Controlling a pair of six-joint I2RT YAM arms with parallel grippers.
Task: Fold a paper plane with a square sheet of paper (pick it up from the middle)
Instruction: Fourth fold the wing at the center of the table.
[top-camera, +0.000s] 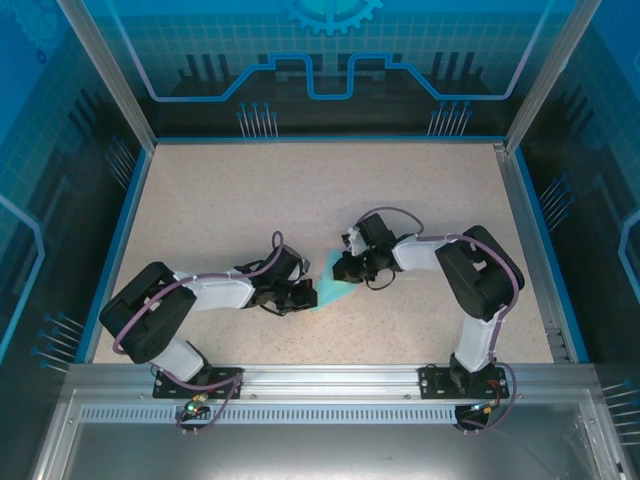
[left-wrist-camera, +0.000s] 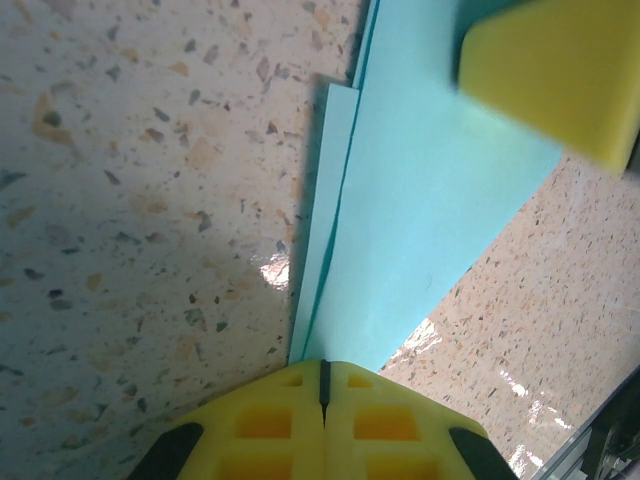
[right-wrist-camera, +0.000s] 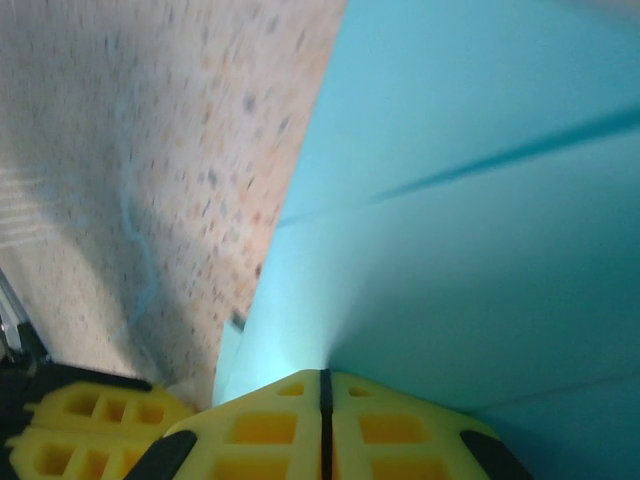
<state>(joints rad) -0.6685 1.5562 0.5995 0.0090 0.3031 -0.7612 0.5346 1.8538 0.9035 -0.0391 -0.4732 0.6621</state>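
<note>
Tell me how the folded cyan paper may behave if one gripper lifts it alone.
Probably floppy: the paper is thin, with layered edges showing. Its creases may stiffen it slightly along the fold. It looks very light, so it would likely slide on the glossy table when pushed.

Folded cyan paper (top-camera: 330, 292) on speckled table (top-camera: 300, 190)

The left claw (top-camera: 303, 296) and right claw (top-camera: 344, 270) flank the cyan paper (top-camera: 327, 288).
</note>
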